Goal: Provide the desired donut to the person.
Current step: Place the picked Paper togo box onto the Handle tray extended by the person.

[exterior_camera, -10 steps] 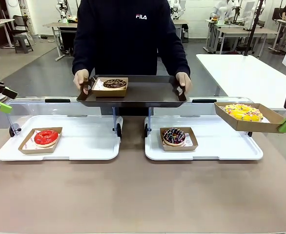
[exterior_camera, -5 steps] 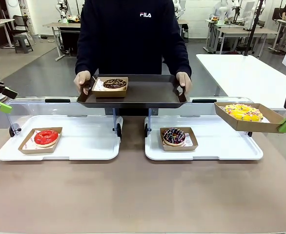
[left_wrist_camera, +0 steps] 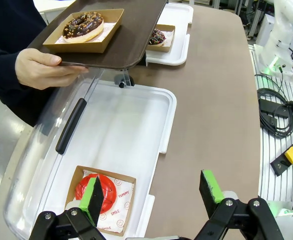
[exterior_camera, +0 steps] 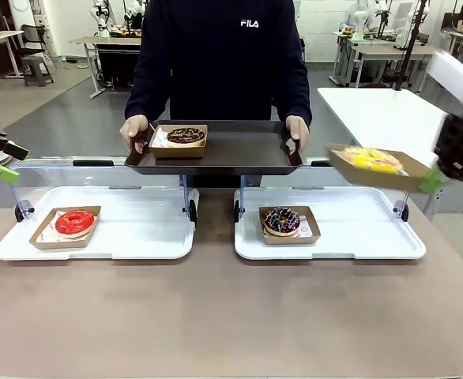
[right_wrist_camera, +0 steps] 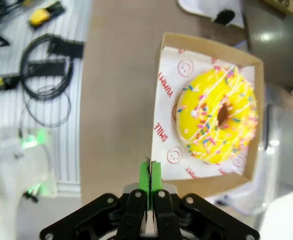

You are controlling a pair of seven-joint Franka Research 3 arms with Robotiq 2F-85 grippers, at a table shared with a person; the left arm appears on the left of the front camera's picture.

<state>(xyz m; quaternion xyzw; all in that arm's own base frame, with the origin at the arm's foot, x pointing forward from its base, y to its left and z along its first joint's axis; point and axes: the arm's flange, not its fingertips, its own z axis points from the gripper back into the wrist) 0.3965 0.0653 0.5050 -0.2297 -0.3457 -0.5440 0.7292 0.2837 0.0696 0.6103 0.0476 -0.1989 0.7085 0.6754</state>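
Your right gripper [right_wrist_camera: 149, 176] is clenched on the near rim of a brown cardboard tray [right_wrist_camera: 162, 105] carrying the yellow-iced sprinkled donut [right_wrist_camera: 217, 116], which sits just beyond the 2 green pads; in the front view that tray [exterior_camera: 374, 174] hangs in the air, tilted and blurred, beside the person's [exterior_camera: 223, 55] hand. The person holds a dark brown serving tray [exterior_camera: 239, 150] with both hands; a chocolate donut in its cardboard tray [exterior_camera: 179, 140] rests on it. Your left gripper [left_wrist_camera: 154, 192] is released, its fingers spread wide, with a red-iced donut [left_wrist_camera: 96, 189] in a cardboard tray just behind the 1 finger nearer the white plastic bin [left_wrist_camera: 126, 125].
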